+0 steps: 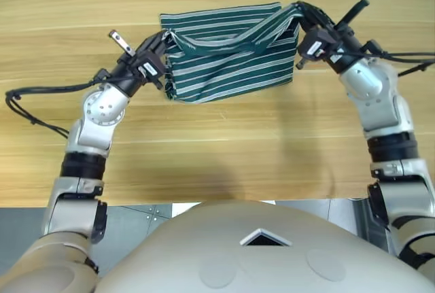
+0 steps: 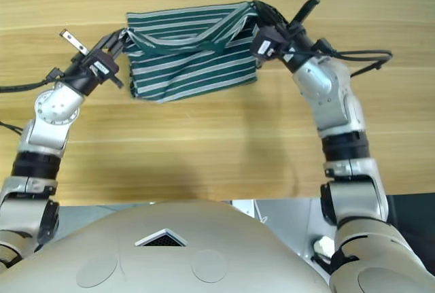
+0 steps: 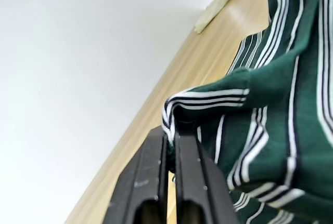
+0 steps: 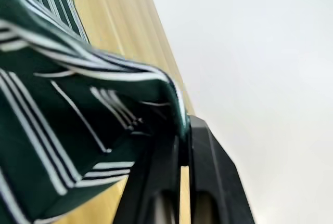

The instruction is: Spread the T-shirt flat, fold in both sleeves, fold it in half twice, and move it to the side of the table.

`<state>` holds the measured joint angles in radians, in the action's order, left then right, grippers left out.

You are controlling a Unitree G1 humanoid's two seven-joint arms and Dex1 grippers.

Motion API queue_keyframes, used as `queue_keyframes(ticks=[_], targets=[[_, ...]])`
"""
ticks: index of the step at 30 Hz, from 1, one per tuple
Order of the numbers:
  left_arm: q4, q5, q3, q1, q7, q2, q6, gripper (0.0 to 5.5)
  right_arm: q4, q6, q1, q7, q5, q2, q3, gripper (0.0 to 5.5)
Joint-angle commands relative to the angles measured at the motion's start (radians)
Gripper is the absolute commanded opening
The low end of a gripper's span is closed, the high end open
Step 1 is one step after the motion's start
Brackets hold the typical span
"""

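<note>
The left end effector (image 3: 171, 133) and right end effector (image 4: 182, 126) are each pinching shut on an opposite corner of the dark green white-striped fabric T-shirt (image 1: 231, 69). They are holding one edge raised and sagging above the pale wooden counter (image 1: 217, 150), seemingly so the layer folds over evenly.

Light wooden table (image 1: 204, 150), with the grain running left to right across it. The green T-shirt (image 1: 231, 69) with white stripes sits toward the far side, mostly flat and only partly resting on the wood. There's a small pale scrap (image 3: 218, 4) at the table's far edge, can't tell what it is.
</note>
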<state>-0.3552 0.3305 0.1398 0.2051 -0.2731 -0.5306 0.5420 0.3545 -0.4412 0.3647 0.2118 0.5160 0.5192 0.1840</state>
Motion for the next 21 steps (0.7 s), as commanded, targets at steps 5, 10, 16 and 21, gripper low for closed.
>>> queue_keyframes(ticks=[5, 10, 16, 21], targets=[[-0.326, 0.041, 0.025, 0.248, 0.097, 0.049, 0.083, 0.0, 0.387, -0.034, 0.238, -0.148, 0.077, -0.067, 0.086, 0.01], [-0.575, 0.081, 0.055, 0.38, 0.164, 0.072, 0.107, 0.0, 0.596, -0.047, 0.339, -0.223, 0.101, -0.117, 0.134, 0.01], [-0.765, 0.113, 0.094, 0.452, 0.216, 0.112, 0.111, 0.0, 0.732, -0.049, 0.413, -0.289, 0.108, -0.162, 0.173, 0.36], [-0.854, 0.102, 0.092, 0.483, 0.229, 0.138, 0.08, 0.79, 0.814, -0.008, 0.465, -0.349, 0.115, -0.204, 0.198, 1.23]])
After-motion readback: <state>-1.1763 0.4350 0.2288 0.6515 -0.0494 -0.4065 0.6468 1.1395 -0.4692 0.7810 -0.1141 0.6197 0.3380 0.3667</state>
